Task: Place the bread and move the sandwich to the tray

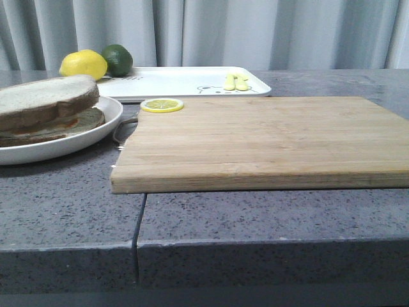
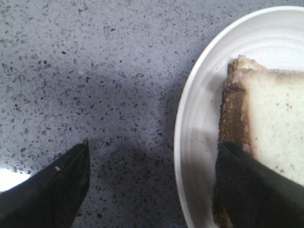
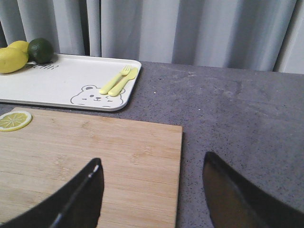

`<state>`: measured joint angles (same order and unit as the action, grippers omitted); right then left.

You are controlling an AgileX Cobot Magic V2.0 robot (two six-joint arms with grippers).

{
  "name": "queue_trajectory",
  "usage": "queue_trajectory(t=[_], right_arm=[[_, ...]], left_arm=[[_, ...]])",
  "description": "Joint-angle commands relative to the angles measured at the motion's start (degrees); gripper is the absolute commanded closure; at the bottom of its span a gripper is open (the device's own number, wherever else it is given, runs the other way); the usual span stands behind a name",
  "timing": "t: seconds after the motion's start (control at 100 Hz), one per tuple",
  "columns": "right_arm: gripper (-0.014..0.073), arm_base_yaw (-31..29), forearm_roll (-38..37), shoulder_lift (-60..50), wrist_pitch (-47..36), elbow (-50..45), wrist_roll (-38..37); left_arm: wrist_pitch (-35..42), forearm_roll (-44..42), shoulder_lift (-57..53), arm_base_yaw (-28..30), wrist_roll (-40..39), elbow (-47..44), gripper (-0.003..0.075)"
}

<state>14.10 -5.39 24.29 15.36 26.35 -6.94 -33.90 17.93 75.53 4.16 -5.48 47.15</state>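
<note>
We saw the counter [image 1: 268, 211] carrying a cutting board [image 1: 255, 141], the tray [image 1: 185, 82] right behind it, the sandwich [image 1: 48, 112] just left. Both the left claw [image 2: 152, 190] and right claw [image 3: 152, 194] hung spread apart, gripping nothing.

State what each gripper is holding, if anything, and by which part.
Nothing is held. The left gripper is open, one finger over the sandwich and its plate rim. The right gripper is open above the cutting board.

Your tray [image 1: 185, 82] has bare middle room; lemon [image 1: 84, 64], lime [image 1: 117, 59] and yellow cutlery [image 1: 235, 82] crowd its ends.
</note>
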Motion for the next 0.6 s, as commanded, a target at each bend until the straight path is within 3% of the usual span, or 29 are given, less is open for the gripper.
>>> queue_trajectory(t=[0.0,0.59], right_arm=[[0.0133,-0.4,-0.8,0.3,-4.2,1.6,0.0],[0.0133,-0.4,-0.8,0.3,-4.2,1.6,0.0]], left_arm=[[2.5,1.2,-1.2,-0.1,-0.5,1.9,0.0218],[2.8,1.0,2.5,-0.1,-0.5,1.9,0.0218]])
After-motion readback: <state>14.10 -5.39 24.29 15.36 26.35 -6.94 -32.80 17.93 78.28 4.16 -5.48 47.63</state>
